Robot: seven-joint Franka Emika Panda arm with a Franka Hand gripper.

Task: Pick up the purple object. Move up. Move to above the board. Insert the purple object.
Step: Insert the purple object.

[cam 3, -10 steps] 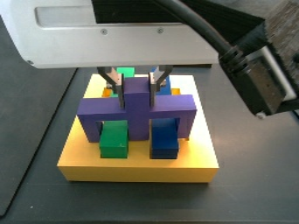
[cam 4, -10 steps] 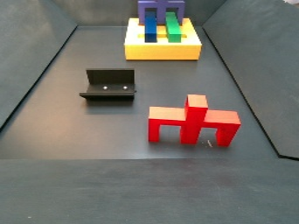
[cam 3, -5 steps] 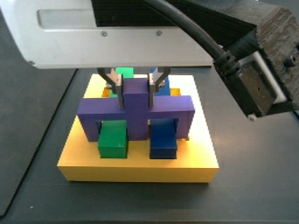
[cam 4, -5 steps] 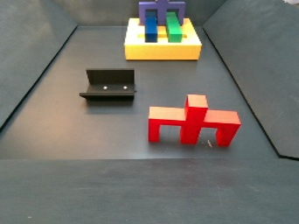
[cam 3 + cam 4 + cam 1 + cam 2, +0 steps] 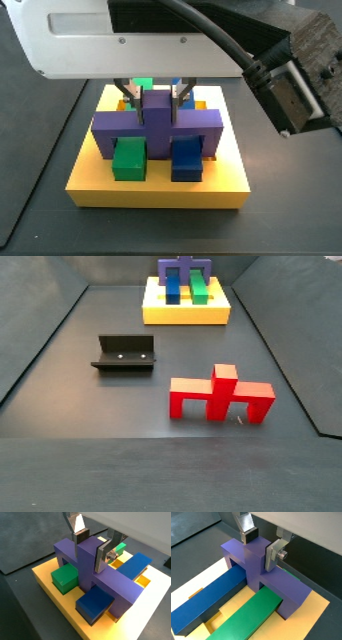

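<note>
The purple object [image 5: 156, 128] sat on the board [image 5: 160, 186] near the far edge of the tabletop [image 5: 80, 366], its legs straddling the green bar [image 5: 246, 614] and the blue bar [image 5: 211, 600]. The gripper [image 5: 93, 543] was right above it, its fingers [image 5: 105, 554] pinching the upright stem. Near the tabletop's middle stood the fixture [image 5: 126, 354], and a red piece [image 5: 221, 396] stood toward the near right corner.

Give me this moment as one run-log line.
gripper: over board, fingers at purple object's stem, grip unclear | purple object: straddling green bar and blue bar on board | red piece: on floor
</note>
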